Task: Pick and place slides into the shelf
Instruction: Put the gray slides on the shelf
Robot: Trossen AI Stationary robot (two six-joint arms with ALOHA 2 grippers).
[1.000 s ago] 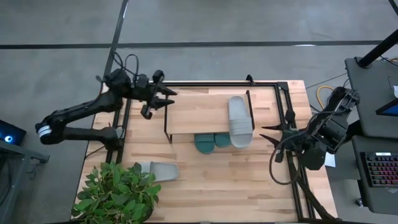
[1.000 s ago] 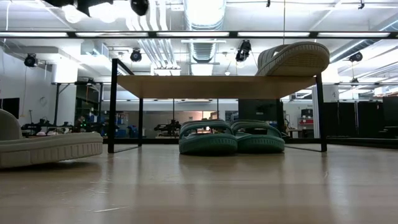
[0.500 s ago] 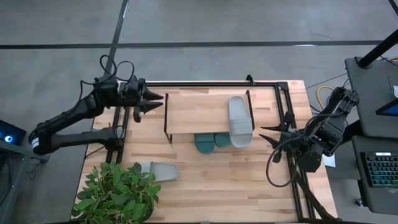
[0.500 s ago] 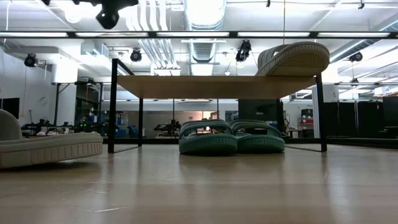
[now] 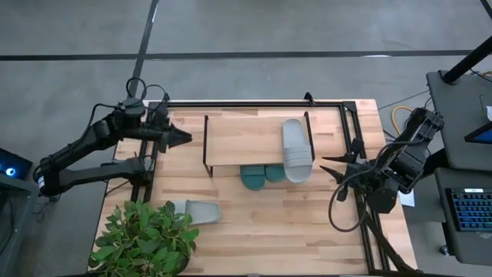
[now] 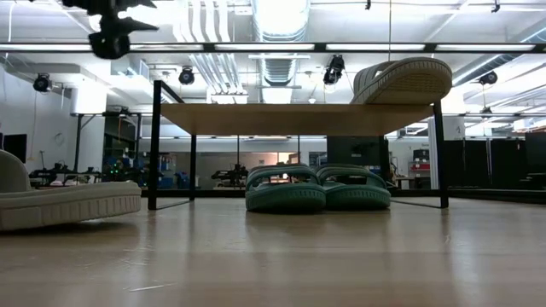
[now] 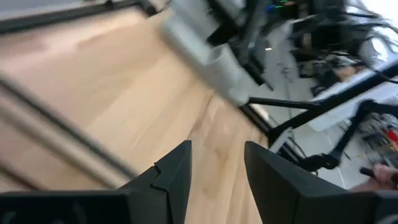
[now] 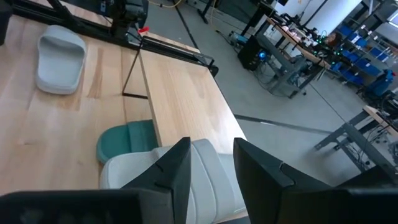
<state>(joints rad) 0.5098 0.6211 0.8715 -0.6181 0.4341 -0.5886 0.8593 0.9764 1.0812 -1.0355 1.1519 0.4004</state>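
The shelf [image 5: 254,138] stands on the bench [image 5: 307,223], toward its far side. Its light wooden top board rests on thin black wire legs.

One pale grey slide [image 5: 296,150] lies on the top board at the shelf's right end, its toe overhanging the near edge. In the low view this slide [image 6: 405,81] sits on the board above the right legs. Two teal slides [image 5: 260,175] lie side by side on the bench beneath the board, touching each other. Seen from the low view, the teal pair [image 6: 314,189] sits right of centre between the legs. The second pale grey slide [image 5: 196,210] lies on the bench near its front left corner, just beside a potted plant [image 5: 142,238] and well apart from the shelf.

The left end effector [image 5: 175,137] hangs above the bench's left edge, just beside the shelf's left end, pointing toward it. Its fingers [image 7: 177,174] stand apart with a narrow gap, holding nothing.

The right end effector [image 5: 332,168] waits at the bench's right edge, near the grey slide on the board. Its fingers [image 8: 177,168] also stand apart with a narrow gap, empty.
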